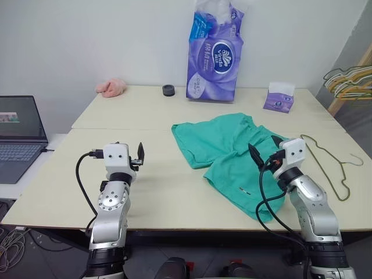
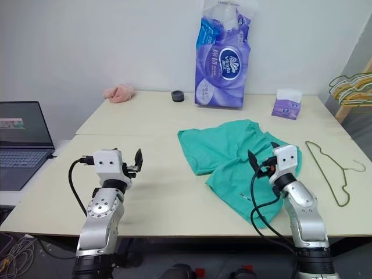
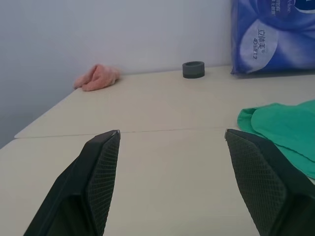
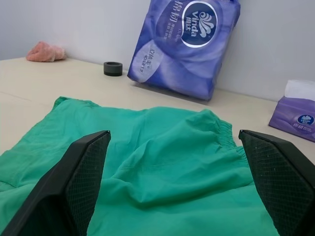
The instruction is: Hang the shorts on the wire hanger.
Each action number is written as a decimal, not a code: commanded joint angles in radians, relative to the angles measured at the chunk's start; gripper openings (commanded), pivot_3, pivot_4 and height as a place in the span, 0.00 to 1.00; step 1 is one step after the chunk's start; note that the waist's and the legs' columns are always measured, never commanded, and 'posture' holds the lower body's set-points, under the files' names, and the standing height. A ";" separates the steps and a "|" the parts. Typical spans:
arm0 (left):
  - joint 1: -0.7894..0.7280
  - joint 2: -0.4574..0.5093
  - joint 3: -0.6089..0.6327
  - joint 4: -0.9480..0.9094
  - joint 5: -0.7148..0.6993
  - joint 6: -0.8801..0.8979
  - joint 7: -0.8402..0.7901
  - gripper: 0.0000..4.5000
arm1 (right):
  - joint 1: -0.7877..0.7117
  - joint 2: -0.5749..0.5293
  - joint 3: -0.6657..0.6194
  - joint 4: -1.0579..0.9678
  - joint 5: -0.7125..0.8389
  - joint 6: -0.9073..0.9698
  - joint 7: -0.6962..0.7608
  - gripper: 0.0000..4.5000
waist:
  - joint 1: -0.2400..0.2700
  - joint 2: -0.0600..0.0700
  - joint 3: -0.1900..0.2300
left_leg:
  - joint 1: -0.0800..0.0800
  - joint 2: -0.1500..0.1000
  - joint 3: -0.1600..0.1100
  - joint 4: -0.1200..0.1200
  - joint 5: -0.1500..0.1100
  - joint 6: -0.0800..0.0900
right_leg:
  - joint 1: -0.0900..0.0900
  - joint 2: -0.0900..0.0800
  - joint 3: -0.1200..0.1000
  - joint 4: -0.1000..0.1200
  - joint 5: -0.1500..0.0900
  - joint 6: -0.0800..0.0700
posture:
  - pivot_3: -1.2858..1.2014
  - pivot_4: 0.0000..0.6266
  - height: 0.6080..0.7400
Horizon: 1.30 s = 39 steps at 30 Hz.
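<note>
So the teal-green soft cloth shorts (image 1: 229, 154) are lying spread out and a bit rumpled on the pale tabletop (image 1: 151, 180), and the thin olive-green wire hanger (image 1: 328, 165) sits flat just to their right, apart from the cloth. Right gripper (image 4: 172, 184) hovers over the near leg with fingers spread wide, holding nothing; left gripper (image 3: 172, 184) is also open and empty over bare table. I'd go for the gathered waistband edge rather than the middle, pinching one layer only so it lifts cleanly.
</note>
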 commanded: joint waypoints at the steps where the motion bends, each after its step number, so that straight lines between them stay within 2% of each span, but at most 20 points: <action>1: -0.008 0.002 -0.002 -0.044 0.004 -0.005 0.003 0.80 | -0.018 -0.010 -0.003 -0.022 -0.003 -0.018 0.006 0.99 | 0.000 0.000 0.000 | 0.000 0.000 0.000 0.000 0.000 0.000 | 0.000 0.000 0.000 0.000 0.000 0.000 | 0.60 0.01 1.00; 7: 0.006 0.003 -0.004 -0.070 -0.064 -0.013 -0.073 0.80 | -0.013 -0.007 -0.002 -0.010 -0.004 -0.033 0.015 0.99 | 0.000 0.000 0.000 | 0.000 0.000 0.000 0.000 0.000 0.000 | 0.000 0.000 0.000 0.000 0.000 0.000 | 0.60 0.01 1.00; 11: 0.025 0.007 -0.011 -0.109 -0.135 -0.043 -0.158 0.99 | -0.010 -0.007 -0.002 -0.004 -0.004 -0.045 0.021 1.00 | 0.000 0.000 0.000 | 0.000 0.000 0.000 0.000 0.000 0.000 | 0.000 0.000 0.000 0.000 0.000 0.000 | 0.60 0.00 1.00; 17: 0.019 0.014 -0.065 -0.133 -0.156 -0.009 -0.230 1.00 | 0.002 -0.020 0.000 -0.009 0.002 -0.054 0.052 1.00 | -0.002 0.000 -0.001 | 0.000 0.000 0.001 0.000 0.000 0.000 | 0.000 0.001 0.000 0.000 0.000 0.000 | 0.59 0.01 1.00; 23: -0.009 0.074 -0.257 -0.184 -0.229 0.172 -0.444 1.00 | 0.103 -0.179 0.023 -0.196 0.131 0.086 0.275 1.00 | -0.011 0.001 -0.001 | 0.000 -0.001 0.002 0.001 0.000 0.002 | 0.001 0.003 0.001 0.000 0.000 0.000 | 0.56 0.01 1.00; 24: -0.016 0.093 -0.301 -0.194 -0.238 0.198 -0.493 1.00 | 0.142 -0.238 0.015 -0.245 0.161 0.129 0.327 1.00 | -0.014 0.002 -0.001 | 0.000 -0.001 0.003 0.001 0.000 0.002 | 0.001 0.003 0.001 -0.001 0.000 0.000 | 0.55 0.01 1.00; 27: -0.063 0.115 -0.425 -0.186 -0.261 0.257 -0.616 1.00 | 0.234 -0.369 -0.095 -0.322 0.245 0.228 0.397 1.00 | -0.022 0.002 -0.001 | 0.000 -0.002 0.002 0.001 -0.001 0.003 | 0.002 0.002 0.000 -0.002 -0.001 0.000 | 0.54 0.02 1.00; 30: -0.100 0.118 -0.465 -0.160 -0.289 0.298 -0.678 1.00 | 0.246 -0.404 -0.173 -0.317 0.263 0.249 0.375 1.00 | -0.056 0.002 -0.001 | 0.001 0.000 0.004 0.002 -0.001 0.003 | 0.002 0.003 0.001 -0.002 -0.002 0.003 | 0.52 0.03 1.00; 34: -0.218 0.071 -0.536 -0.037 -0.338 0.388 -0.795 1.00 | 0.310 -0.445 -0.297 -0.337 0.293 0.294 0.378 1.00 | -0.087 0.003 0.000 | 0.007 0.000 0.004 0.001 0.000 0.004 | 0.009 0.005 0.001 -0.002 -0.005 0.003 | 0.50 0.04 1.00; 39: -0.322 0.049 -0.602 0.105 -0.324 0.415 -0.910 1.00 | 0.410 -0.492 -0.347 -0.421 0.327 0.359 0.416 1.00 | -0.118 0.005 0.001 | 0.015 -0.001 0.005 0.000 -0.002 0.007 | 0.017 0.004 0.001 -0.004 -0.008 0.006 | 0.48 0.04 1.00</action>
